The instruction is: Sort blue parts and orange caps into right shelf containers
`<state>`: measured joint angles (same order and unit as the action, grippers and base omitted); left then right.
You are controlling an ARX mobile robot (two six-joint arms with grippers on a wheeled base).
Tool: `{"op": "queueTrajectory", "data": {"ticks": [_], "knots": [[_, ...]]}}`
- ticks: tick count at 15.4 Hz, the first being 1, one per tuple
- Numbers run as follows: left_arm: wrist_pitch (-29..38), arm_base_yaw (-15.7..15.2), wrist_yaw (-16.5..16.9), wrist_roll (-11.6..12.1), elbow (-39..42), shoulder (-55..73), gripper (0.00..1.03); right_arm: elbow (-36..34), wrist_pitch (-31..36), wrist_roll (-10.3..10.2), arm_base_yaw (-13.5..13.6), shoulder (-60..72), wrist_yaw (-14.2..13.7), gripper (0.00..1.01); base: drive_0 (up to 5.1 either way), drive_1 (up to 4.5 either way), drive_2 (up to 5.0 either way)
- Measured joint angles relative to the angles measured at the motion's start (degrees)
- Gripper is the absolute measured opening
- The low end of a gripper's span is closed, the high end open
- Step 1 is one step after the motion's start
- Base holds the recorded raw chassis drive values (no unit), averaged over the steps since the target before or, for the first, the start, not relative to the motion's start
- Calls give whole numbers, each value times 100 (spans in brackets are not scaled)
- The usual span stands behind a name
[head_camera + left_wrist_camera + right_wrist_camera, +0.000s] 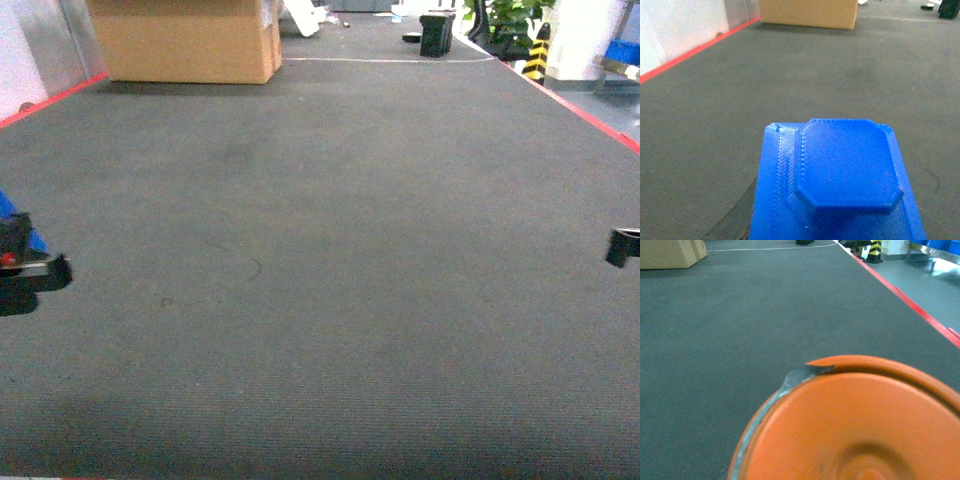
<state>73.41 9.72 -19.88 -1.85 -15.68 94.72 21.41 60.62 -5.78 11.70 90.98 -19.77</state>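
A bright blue part (845, 175) with an octagonal raised top fills the lower left wrist view, held up above the grey carpet. In the head view a sliver of the blue part (8, 212) shows at the left edge, with my left gripper (30, 268) shut on it. An orange cap (860, 425), seen end-on with ring ridges, fills the lower right wrist view. My right gripper (624, 246) only pokes in at the head view's right edge and is shut on that cap. The right shelf containers are not in view.
Grey carpet (320, 250) stretches ahead, bordered by red lines (585, 112) on both sides. A big cardboard box (185, 38) stands far left, a black object (437, 32) and a yellow-black post (537, 52) far right. Blue shapes (940, 244) far right are background things across the room.
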Motion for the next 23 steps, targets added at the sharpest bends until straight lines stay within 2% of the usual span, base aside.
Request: {"op": "queueTrajectory", "data": {"ticks": [2,4,5,6,7,9,10,11,12,13,14,15,16,18,23], "knots": [[-796,7,-153,85,664,-1930,42,-625,-953,111,74,-1808,-258,44,0,0,0],[-2413,-57,-249,140,953,-4312,42,-1047,-2229,164,199,-4065,-654,44,0,0,0],[-3226,-77,-160,195,951,-5460,42,-1117,-2828,219,264,-5049,-890,44,0,0,0],[-3945,-101,164,24,927,-6295,42,-1119,-3180,223,256,-5652,-1071,44,0,0,0],[-4109,-39,210,-70,920,-6618,42,-1117,-3226,225,262,-6006,-1248,44,0,0,0],[-4138,66,166,-109,837,-6647,42,-1097,-3259,225,262,-6019,-1292,44,0,0,0],[-4476,11,267,-96,780,-6658,42,-1097,-3274,227,262,-5984,-1287,44,0,0,0],[-5587,-275,1058,42,629,-6988,42,-999,-4234,369,-107,-6295,-234,44,0,0,0],[-5958,-514,1491,79,702,-7187,42,-1086,-4559,435,-398,-6577,732,44,0,0,0],[-5989,-927,1945,92,804,-7329,42,-1231,-4572,452,-476,-6721,1180,44,0,0,0],[-6008,-1001,1902,90,874,-7420,42,-1344,-4631,472,-597,-6837,1460,44,0,0,0],[-6022,-992,1947,92,942,-7530,42,-1440,-4680,494,-968,-6937,1860,44,0,0,0],[-6065,-964,1989,96,1016,-7626,42,-1515,-4706,503,-1217,-7034,1875,44,0,0,0],[-6146,-960,1991,101,1126,-7768,42,-1600,-4739,520,-1191,-7241,1993,44,0,0,0],[-6373,-960,1985,103,1311,-8227,42,-1845,-4996,527,-1172,-7709,1978,44,0,0,0]]}}
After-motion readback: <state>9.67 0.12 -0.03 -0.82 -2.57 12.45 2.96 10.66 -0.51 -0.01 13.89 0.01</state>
